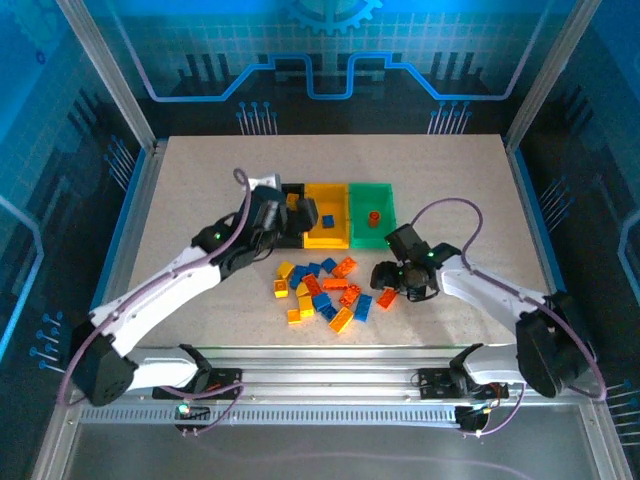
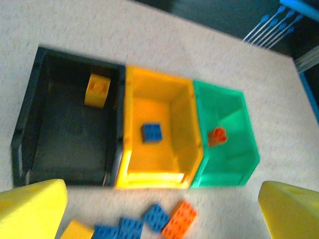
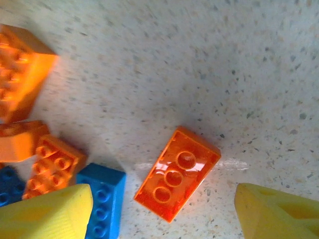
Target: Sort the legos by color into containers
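The bins (image 2: 184, 114) sit far centre, the pile (image 1: 320, 290) near them. The left gripper (image 2: 162, 201) hangs wide open over the black bin (image 2: 30, 114), with a yellow brick (image 2: 97, 89) inside. The right gripper (image 3: 164, 199), spread and empty, straddles an orange brick (image 3: 177, 174) at the pile's right edge. The brick's long axis lies diagonal between the fingers.

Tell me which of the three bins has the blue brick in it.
The yellow middle bin holds the blue brick; the black bin has a yellow brick, the green bin an orange-red one.
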`<state>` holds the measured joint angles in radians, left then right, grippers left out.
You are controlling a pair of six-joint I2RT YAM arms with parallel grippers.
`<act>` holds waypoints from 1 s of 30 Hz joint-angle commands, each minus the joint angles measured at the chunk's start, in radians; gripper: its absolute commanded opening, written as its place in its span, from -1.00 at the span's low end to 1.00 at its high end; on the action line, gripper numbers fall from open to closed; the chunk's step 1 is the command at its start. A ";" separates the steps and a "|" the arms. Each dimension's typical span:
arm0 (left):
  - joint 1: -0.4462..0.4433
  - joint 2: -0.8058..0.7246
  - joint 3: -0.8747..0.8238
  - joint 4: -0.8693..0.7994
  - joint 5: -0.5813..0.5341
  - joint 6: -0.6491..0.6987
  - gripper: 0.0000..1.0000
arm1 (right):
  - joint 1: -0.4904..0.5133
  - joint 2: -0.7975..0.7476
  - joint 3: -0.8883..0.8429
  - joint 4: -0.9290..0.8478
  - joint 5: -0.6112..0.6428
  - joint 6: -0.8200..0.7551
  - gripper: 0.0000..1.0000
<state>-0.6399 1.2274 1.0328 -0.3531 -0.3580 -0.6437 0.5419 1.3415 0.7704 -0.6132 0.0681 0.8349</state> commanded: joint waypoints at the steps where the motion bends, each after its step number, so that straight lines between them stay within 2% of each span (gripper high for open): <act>1: -0.010 -0.108 -0.147 -0.013 0.022 -0.065 0.98 | -0.012 0.062 0.003 0.021 0.001 0.076 0.49; 5: -0.016 -0.256 -0.281 -0.041 0.034 -0.115 0.98 | -0.010 0.126 0.027 0.021 0.010 0.116 0.44; 11: -0.016 -0.393 -0.377 -0.083 0.029 -0.145 0.98 | -0.007 0.204 0.060 -0.048 0.038 0.149 0.33; 16: -0.016 -0.426 -0.418 -0.080 0.038 -0.148 0.98 | 0.000 0.267 0.091 -0.121 0.030 0.144 0.20; 21: -0.016 -0.427 -0.441 -0.074 0.044 -0.143 0.98 | 0.007 0.290 0.103 -0.164 0.044 0.114 -0.10; 24: -0.017 -0.426 -0.447 -0.077 0.046 -0.137 0.98 | 0.013 0.293 0.103 -0.165 0.041 0.094 -0.26; 30: -0.015 -0.426 -0.447 -0.105 0.043 -0.133 0.98 | 0.025 0.255 0.155 -0.170 0.065 0.008 -0.45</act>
<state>-0.6502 0.8104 0.5972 -0.4248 -0.3244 -0.7807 0.5499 1.6085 0.8909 -0.7368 0.1143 0.8917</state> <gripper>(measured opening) 0.989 0.331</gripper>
